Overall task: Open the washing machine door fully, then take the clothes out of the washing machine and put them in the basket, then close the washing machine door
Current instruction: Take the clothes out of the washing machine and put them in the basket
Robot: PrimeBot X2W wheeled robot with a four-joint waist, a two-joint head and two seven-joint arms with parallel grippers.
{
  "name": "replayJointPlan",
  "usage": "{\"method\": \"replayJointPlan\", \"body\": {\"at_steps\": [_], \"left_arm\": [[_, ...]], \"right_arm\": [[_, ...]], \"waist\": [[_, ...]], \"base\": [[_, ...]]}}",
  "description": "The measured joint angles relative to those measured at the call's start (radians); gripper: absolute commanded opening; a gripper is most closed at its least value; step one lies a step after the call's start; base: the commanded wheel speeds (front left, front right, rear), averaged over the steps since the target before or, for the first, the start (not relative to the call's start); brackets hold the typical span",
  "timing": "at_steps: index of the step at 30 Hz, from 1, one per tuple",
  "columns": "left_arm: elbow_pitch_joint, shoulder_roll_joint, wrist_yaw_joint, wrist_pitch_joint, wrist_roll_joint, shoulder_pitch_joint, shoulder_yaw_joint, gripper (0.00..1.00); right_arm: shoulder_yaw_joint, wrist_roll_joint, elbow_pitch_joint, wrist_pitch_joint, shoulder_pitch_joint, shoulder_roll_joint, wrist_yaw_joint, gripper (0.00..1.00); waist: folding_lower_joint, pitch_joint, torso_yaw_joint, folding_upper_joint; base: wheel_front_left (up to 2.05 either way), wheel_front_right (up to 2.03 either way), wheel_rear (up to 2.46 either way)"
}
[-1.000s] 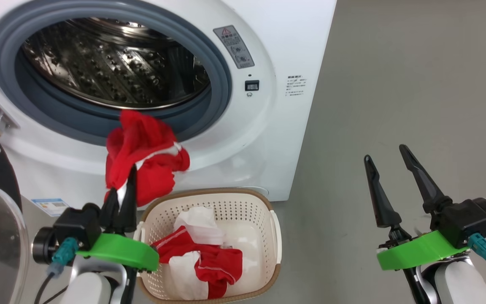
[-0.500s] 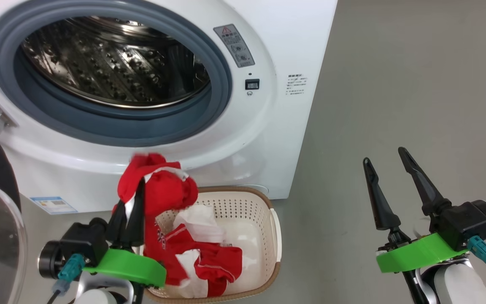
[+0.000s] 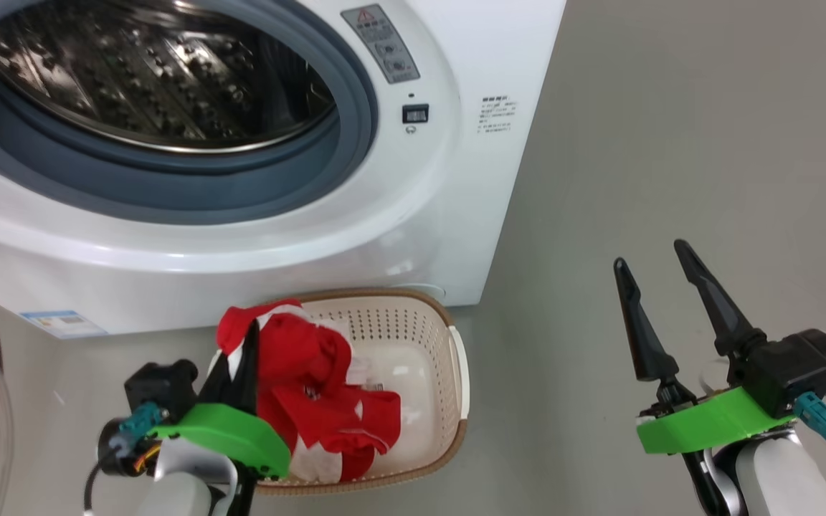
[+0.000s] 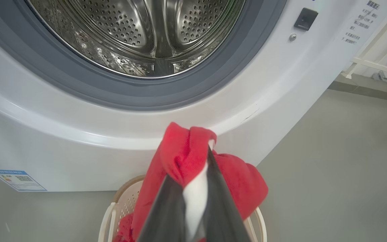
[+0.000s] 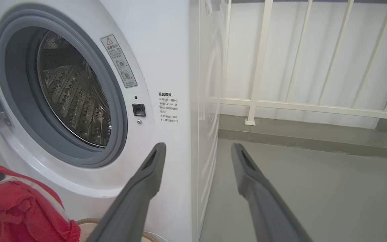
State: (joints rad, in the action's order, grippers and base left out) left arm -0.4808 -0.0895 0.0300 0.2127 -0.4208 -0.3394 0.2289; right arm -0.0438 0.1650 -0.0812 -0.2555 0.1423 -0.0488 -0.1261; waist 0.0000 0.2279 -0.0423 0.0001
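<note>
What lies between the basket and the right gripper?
A stretch of grey floor lies between the basket and the open right gripper, as the head view shows.

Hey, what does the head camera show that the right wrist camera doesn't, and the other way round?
Head view adds the blue label low on the washing machine and the inside of the basket, with clothes in it. Right wrist view adds a white railing and the machine's side panel. Both share the open steel drum, the open right gripper and the red garment pinched in the left gripper.
</note>
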Motion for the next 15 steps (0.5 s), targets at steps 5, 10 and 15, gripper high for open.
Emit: {"method": "replayJointPlan", "body": {"at_steps": [5, 10, 15], "left_arm": [[-0.133, 0.018, -0.027, -0.02, -0.046, -0.064, -0.002, 0.0], [-0.3, 0.02, -0.058, -0.06, -0.069, -0.149, -0.003, 0.0], [-0.438, 0.019, -0.077, -0.099, -0.075, -0.228, 0.004, 0.0]], "right_arm": [[-0.008, 0.003, 0.003, 0.0, 0.021, 0.0, 0.0, 1.0], [-0.026, 0.013, 0.006, 0.0, 0.048, 0.0, 0.0, 1.0], [-0.033, 0.023, 0.008, 0.0, 0.053, 0.0, 0.0, 1.0]], "waist": [[0.0, 0.037, -0.006, 0.0], [0.0, 0.086, -0.02, 0.0], [0.0, 0.134, -0.037, 0.0]], "base": [[0.0, 0.0, 0.0], [0.0, 0.0, 0.0], [0.0, 0.0, 0.0]]}}
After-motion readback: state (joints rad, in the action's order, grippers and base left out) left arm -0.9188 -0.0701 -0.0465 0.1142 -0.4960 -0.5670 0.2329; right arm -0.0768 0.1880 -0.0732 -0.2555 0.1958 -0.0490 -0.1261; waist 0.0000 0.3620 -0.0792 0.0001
